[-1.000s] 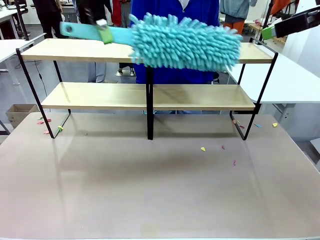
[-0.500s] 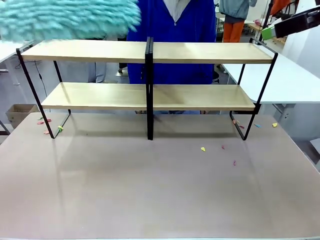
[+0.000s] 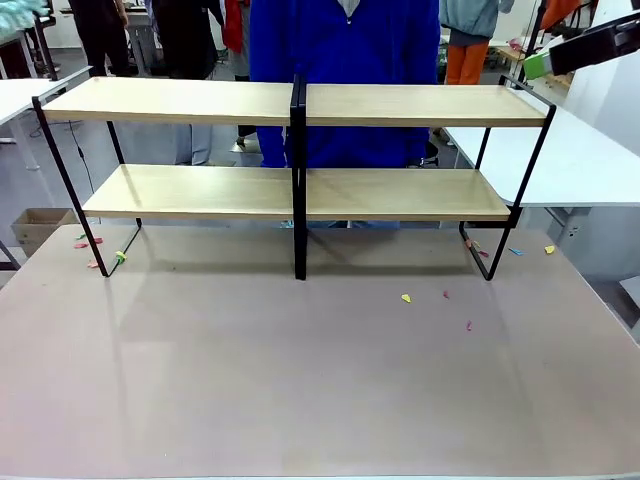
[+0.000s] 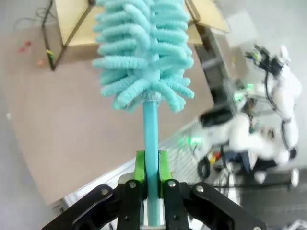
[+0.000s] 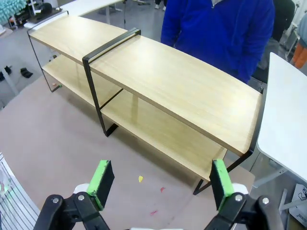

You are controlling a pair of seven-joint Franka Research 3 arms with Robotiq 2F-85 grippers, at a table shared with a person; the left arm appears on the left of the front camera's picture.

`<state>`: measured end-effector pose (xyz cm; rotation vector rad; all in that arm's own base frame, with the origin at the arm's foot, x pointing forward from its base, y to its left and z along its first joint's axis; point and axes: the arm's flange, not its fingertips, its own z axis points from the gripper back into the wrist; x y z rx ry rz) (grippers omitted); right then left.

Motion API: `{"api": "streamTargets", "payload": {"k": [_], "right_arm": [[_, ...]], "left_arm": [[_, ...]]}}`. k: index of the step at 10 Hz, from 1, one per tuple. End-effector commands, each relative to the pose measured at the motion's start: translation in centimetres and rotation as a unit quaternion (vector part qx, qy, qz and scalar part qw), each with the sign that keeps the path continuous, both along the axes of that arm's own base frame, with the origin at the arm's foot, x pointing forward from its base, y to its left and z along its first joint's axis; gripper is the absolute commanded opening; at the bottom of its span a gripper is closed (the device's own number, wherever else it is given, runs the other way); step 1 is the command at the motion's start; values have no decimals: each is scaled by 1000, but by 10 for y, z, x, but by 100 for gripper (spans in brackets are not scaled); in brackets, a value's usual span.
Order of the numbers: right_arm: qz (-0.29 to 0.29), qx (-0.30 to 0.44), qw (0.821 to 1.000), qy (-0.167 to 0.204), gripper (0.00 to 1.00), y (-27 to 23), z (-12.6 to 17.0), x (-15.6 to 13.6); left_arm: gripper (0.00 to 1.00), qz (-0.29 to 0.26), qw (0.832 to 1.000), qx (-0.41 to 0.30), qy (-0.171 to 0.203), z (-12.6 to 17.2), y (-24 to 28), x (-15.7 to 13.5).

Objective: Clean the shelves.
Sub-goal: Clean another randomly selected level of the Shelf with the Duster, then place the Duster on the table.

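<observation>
The shelves (image 3: 300, 105) stand across the far half of the table, two light-wood boards in a black frame with a central post. My left gripper (image 4: 152, 167) is shut on the teal handle (image 4: 150, 124) of a fluffy teal duster (image 4: 144, 48), held off the table's left end. A tuft of the duster (image 3: 14, 12) shows at the top left corner. My right gripper (image 5: 161, 184) hangs open and holds nothing, above the shelves' right end (image 5: 230, 120). One of its green pads (image 3: 535, 66) shows at the upper right.
A person in a blue top (image 3: 345, 60) stands right behind the shelves. Small coloured scraps lie on the table (image 3: 300, 380), in front of the shelves (image 3: 405, 297) and by their left foot (image 3: 86, 242). White tables (image 3: 580, 160) stand to the right.
The duster swept left along the top shelf and off its left end, almost out of the front view. The right gripper stayed in place.
</observation>
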<state>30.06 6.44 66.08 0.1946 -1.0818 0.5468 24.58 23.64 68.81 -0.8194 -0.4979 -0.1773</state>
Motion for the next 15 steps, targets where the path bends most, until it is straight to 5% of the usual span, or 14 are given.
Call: {"api": "streamTargets", "payload": {"k": [1,2,13,14,15], "right_arm": [[-1,0,1000,-1,100,0,1,1],[-1,0,1000,-1,100,0,1,1],[0,0,1000,0,100,0,0,0],[78,68,994,45,100,6,15,-3],[140,146,961,191,100,10,-2,-6]], "left_arm": [[13,75,995,-68,-24,-14,-22,10],[13,0,1000,0,0,0,0,0],[13,9,1000,-6,6,-1,-3,2],[13,-164,986,15,24,0,-26,14],[13,-288,953,66,60,-9,-49,22]]}}
